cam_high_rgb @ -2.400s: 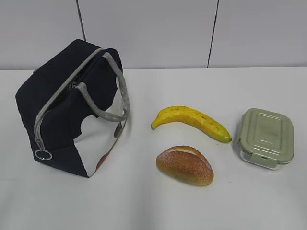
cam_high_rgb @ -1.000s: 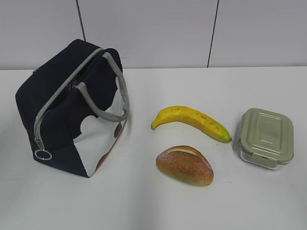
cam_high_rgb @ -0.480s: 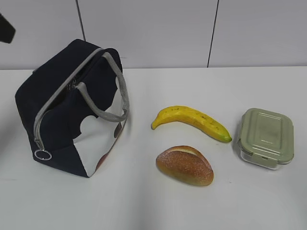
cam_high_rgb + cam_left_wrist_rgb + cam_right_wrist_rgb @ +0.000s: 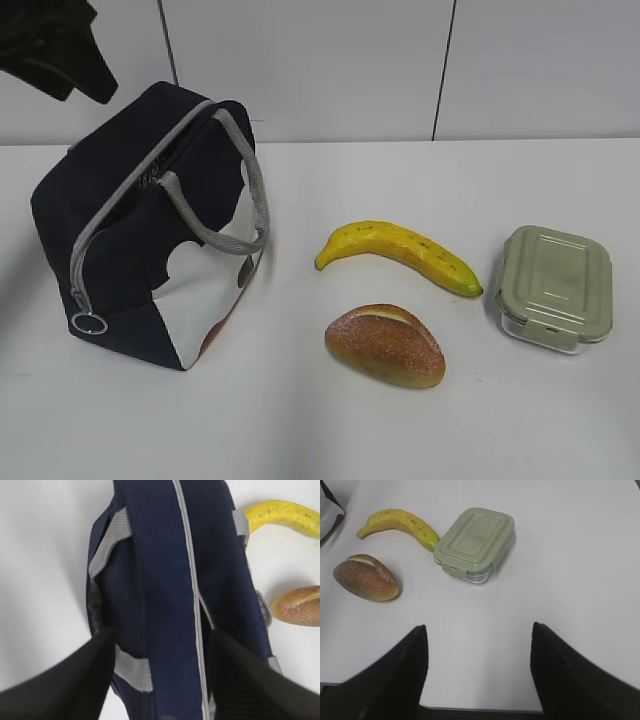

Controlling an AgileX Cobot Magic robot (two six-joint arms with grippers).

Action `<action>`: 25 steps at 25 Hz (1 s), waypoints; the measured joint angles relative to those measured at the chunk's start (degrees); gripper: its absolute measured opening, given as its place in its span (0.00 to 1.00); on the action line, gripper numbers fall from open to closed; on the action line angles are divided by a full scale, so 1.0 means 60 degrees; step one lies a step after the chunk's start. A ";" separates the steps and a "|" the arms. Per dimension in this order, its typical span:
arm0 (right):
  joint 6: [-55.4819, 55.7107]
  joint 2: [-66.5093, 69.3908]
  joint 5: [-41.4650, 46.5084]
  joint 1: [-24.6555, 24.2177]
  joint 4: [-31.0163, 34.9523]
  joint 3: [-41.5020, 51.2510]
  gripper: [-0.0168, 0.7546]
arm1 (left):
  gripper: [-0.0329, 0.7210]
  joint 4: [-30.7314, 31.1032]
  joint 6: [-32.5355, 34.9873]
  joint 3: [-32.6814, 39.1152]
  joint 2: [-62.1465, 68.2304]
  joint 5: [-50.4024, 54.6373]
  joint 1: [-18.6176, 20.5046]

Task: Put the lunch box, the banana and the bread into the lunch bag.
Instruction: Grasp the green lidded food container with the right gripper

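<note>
The navy lunch bag (image 4: 130, 250) stands at the left, leaning, with its grey zipper (image 4: 192, 580) along the top and the ring pull (image 4: 90, 323) at the near end. To its right lie the yellow banana (image 4: 400, 250), the brown bread (image 4: 385, 345) and the green-lidded lunch box (image 4: 553, 285). My left arm (image 4: 55, 45) hangs above the bag's far left corner. My left gripper (image 4: 161, 632) is open over the bag's top (image 4: 165, 580), holding nothing. My right gripper (image 4: 477, 627) is open above bare table, short of the lunch box (image 4: 475, 542), banana (image 4: 397, 522) and bread (image 4: 366, 577).
The white table (image 4: 320, 430) ends at a pale panelled wall (image 4: 350, 70) behind. The bag's grey strap handles (image 4: 255, 200) droop towards the banana. In the right wrist view the table's near edge (image 4: 480, 710) runs just below the fingers.
My left arm has come into the exterior view at the top left and moved down and right towards the bag. The objects on the table have stayed put.
</note>
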 joint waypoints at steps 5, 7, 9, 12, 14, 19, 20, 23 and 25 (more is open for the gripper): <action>0.0000 0.0000 0.0000 0.0000 0.0000 0.0000 0.64 | 0.52 -0.0216 0.0044 -0.0597 0.0862 0.0175 0.0000; 0.0000 0.0000 0.0000 0.0000 0.0000 0.0000 0.64 | 0.51 -0.0237 0.0044 -0.0733 0.1072 0.0197 0.0000; 0.0000 0.0000 0.0000 0.0000 0.0000 0.0000 0.64 | 0.51 -0.0261 0.0044 -0.0753 0.1196 0.0187 0.0000; 0.0000 0.0000 0.0000 0.0000 0.0000 0.0000 0.64 | 0.50 -0.0272 0.0079 -0.0756 0.1348 0.0187 0.0000; 0.0000 0.0000 0.0000 0.0000 0.0000 0.0000 0.64 | 0.47 -0.0272 0.0079 -0.0775 0.1453 0.0187 0.0000; 0.0000 0.0000 0.0000 0.0000 0.0000 0.0000 0.64 | 0.40 -0.0272 0.0079 -0.0817 0.1656 0.0187 0.0000; 0.0000 0.0000 0.0000 0.0000 0.0000 0.0000 0.64 | 0.39 -0.0272 0.0079 -0.0817 0.1685 0.0187 0.0000; 0.0000 0.0000 0.0000 0.0000 0.0000 0.0000 0.64 | 0.32 -0.0279 0.0079 -0.0817 0.1795 0.0187 0.0000; 0.0000 0.0000 0.0000 0.0000 0.0000 0.0000 0.64 | 0.21 -0.0279 0.0079 -0.0817 0.1838 0.0187 0.0000</action>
